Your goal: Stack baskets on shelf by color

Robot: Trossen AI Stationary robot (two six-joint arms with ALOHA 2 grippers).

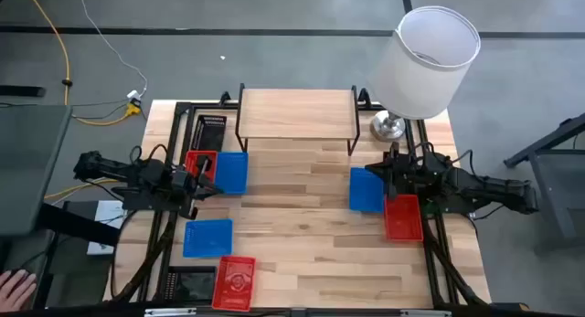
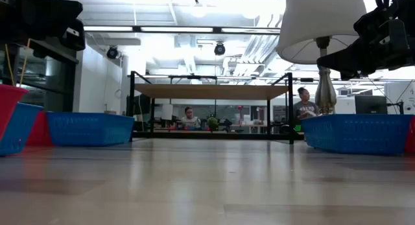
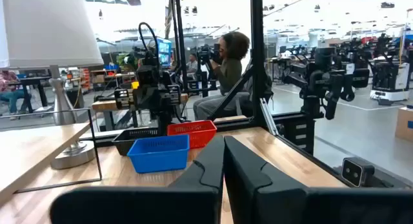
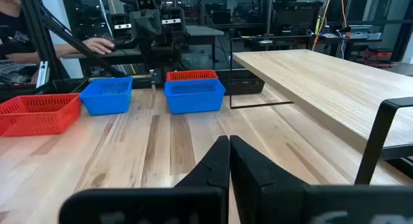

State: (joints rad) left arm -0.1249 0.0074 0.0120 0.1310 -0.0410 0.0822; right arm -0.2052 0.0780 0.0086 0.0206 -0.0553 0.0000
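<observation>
The shelf [image 1: 297, 111] stands at the table's far middle with a bare wood top. On the left lie a red basket [image 1: 199, 162], a blue basket [image 1: 232, 171], a black one [image 1: 211, 132], another blue [image 1: 207, 237] and another red [image 1: 235, 282]. On the right, a blue basket [image 1: 366, 189] sits beside a red one [image 1: 403, 216]. My left gripper [image 1: 212, 182] hovers shut above the left baskets, its fingers [image 3: 224, 161] pointing across the table. My right gripper [image 1: 375, 171] hovers shut above the right blue basket [image 3: 159, 152], pointing level toward the left [image 4: 229, 161].
A white-shaded lamp [image 1: 430, 61] stands on the far right corner, next to the shelf. A black basket [image 1: 187, 285] lies at the near left edge. Bare wood lies open in the table's middle [image 1: 302, 216]. A person's hand [image 1: 14, 285] shows off the table's left.
</observation>
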